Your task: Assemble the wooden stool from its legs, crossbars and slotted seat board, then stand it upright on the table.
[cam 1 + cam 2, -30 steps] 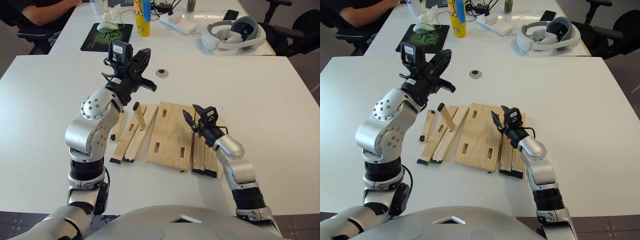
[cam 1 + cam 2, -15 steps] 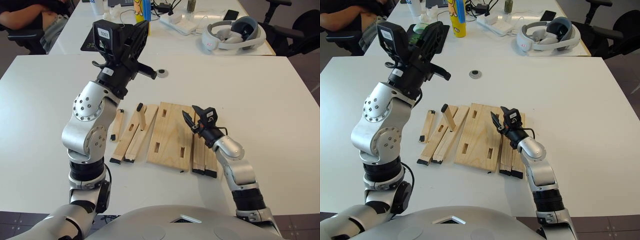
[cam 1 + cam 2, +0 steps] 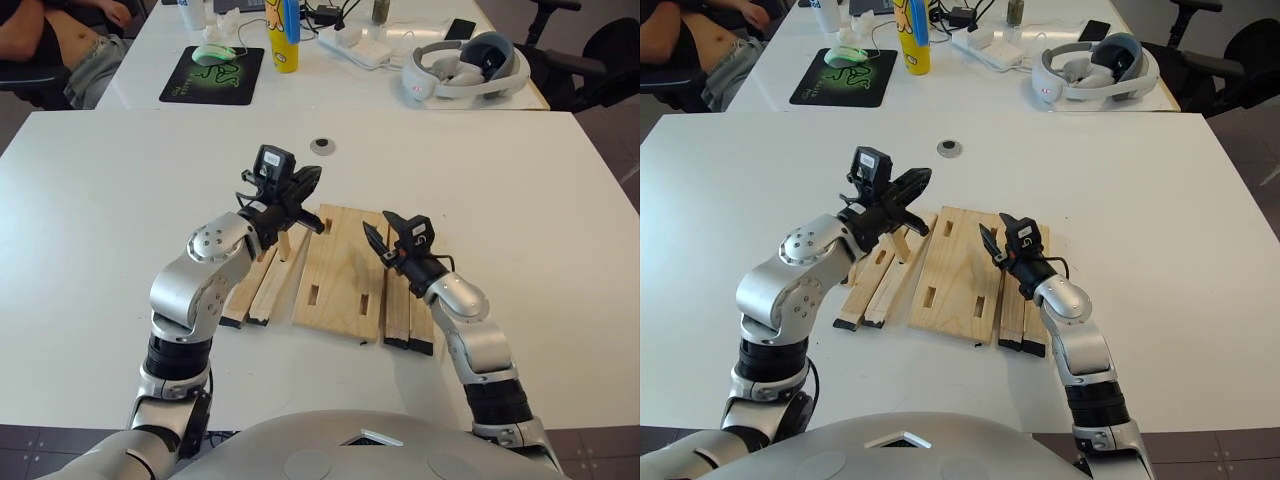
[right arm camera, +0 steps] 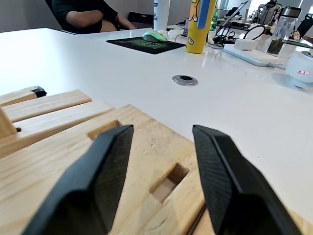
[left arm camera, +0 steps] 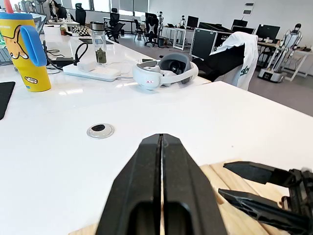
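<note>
- White table [image 3: 520,200] carries the unassembled stool parts; only one short stick is joined to a strip and nothing stands upright as a stool.
- Seat board [image 3: 340,270] is laid flat near the middle of the table, slots facing up.
- Wooden strips [image 3: 255,290] are laid flat just beside the board on the robot's left. One short stick [image 3: 283,243] among them is tilted upward.
- Pair of strips [image 3: 410,320] is laid against the board's right edge, black caps toward the robot.
- Left gripper [image 5: 161,139] is held above the tilted stick, near the board's far left corner. Its fingers are pressed together, and no wood is seen between them.
- Right gripper [image 4: 161,142] is held low over the board's right portion, above a slot, with fingers spread apart and nothing between them.
- Round metal grommet [image 3: 322,146] is set into the table beyond the parts.
- Headset [image 3: 465,65] and yellow bottle [image 3: 284,35] are noted on the desk behind.
</note>
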`<act>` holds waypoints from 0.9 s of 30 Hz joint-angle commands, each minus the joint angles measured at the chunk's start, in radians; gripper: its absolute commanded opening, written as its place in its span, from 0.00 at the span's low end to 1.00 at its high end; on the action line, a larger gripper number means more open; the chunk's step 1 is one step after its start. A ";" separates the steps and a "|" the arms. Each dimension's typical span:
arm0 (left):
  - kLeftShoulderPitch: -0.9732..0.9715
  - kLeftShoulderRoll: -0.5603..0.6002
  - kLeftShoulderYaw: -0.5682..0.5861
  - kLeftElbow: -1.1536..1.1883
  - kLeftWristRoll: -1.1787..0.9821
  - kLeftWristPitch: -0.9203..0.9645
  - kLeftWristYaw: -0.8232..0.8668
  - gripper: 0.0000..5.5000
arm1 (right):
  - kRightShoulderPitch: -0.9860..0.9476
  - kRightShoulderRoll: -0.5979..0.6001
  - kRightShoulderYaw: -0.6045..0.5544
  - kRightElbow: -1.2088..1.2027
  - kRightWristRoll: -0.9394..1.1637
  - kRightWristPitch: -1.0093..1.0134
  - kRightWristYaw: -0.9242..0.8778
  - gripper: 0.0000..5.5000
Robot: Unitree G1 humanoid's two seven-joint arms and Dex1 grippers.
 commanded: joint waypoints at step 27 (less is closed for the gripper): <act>0.043 0.197 0.444 0.033 -0.160 -0.255 -0.216 0.26 | 0.073 0.034 -0.043 -0.020 -0.025 -0.035 -0.080 0.40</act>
